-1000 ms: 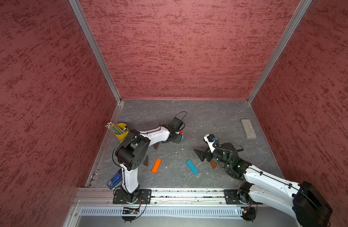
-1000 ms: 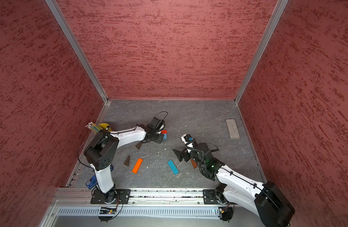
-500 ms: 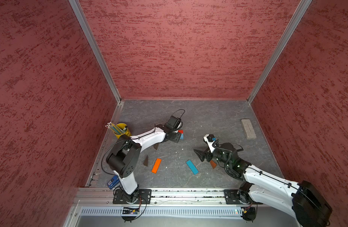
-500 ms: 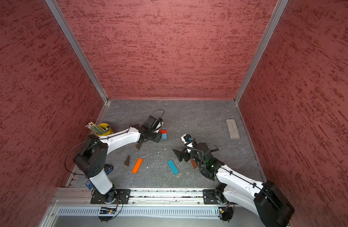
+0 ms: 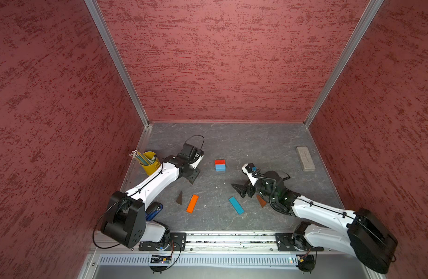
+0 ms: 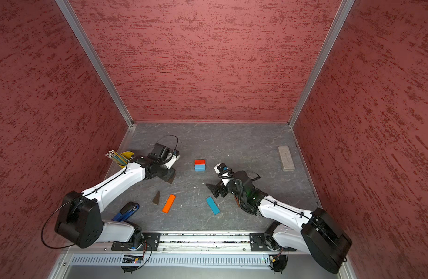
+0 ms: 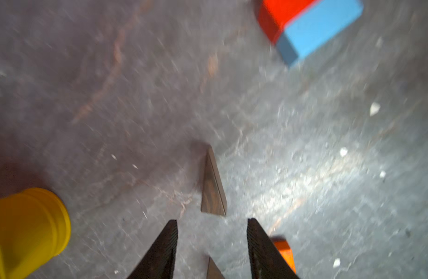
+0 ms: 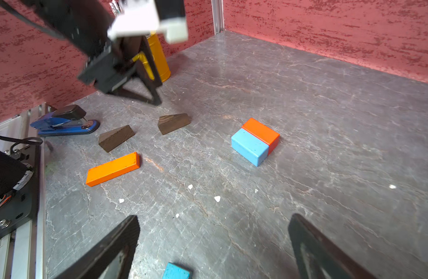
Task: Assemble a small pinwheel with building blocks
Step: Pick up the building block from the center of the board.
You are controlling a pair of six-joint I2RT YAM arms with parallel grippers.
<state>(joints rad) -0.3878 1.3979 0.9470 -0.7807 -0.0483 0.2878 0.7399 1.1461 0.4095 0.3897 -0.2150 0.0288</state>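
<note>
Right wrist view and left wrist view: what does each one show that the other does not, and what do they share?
Only the right wrist view shows the blue stapler, a blue bar's end, the red walls and the open right gripper. Only the left wrist view looks along the left gripper: fingers apart, nothing held. Both show the red-and-blue cube, the yellow cup, dark brown wedges and the orange bar.

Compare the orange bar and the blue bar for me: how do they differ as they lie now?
Colour: the orange bar is bright orange, the blue bar light blue.
Place: the orange bar lies on the robot's left beside a dark wedge; the blue bar lies close by the right gripper.
Angle: in both top views their far ends lean toward each other.
Shared: both lie flat on the table, untouched, about equal in size.
</note>
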